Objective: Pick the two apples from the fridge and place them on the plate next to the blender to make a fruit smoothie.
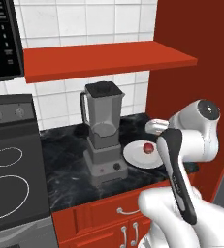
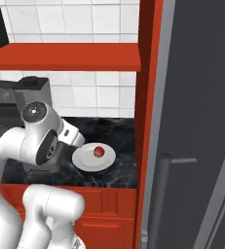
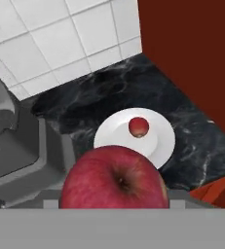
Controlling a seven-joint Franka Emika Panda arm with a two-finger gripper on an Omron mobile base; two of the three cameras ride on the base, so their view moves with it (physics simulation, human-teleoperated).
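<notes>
One apple [image 1: 147,147] is already sitting on the plate [image 1: 133,156], so I'd call this roughly halfway, maybe a bit past. The second apple [image 3: 115,180] is huge in the hand view, right up against the camera with the plate below and beyond it, so it looks like it's being carried in over the dish. The finger tips are hidden behind the fruit, so I can't actually see them pinching it, but the gripper [image 3: 115,202] seems to be closed around that apple; nothing else would hold it there. What's left, as I read it: lower it, set it down beside the first one, let go.

The plate is a flat round white dish with a smooth matte look, lying on the black marbled counter [image 1: 70,169] just to the right of the blender [image 1: 103,131]. There's room on it for a second fruit, since the one on it sits a little off centre.

Texture stuff: both apples are dark red and round, and the near one shows a dimpled stem hollow and a faint yellowish blush. The blender has a translucent grey jug with a side handle on a boxy grey base with small buttons. Behind it are glossy white wall tiles, with a flat red shelf [image 1: 108,60] above. The fridge [image 2: 201,121] fills the right side of the right base view, a flat dark grey panel with a long dark bar handle.
</notes>
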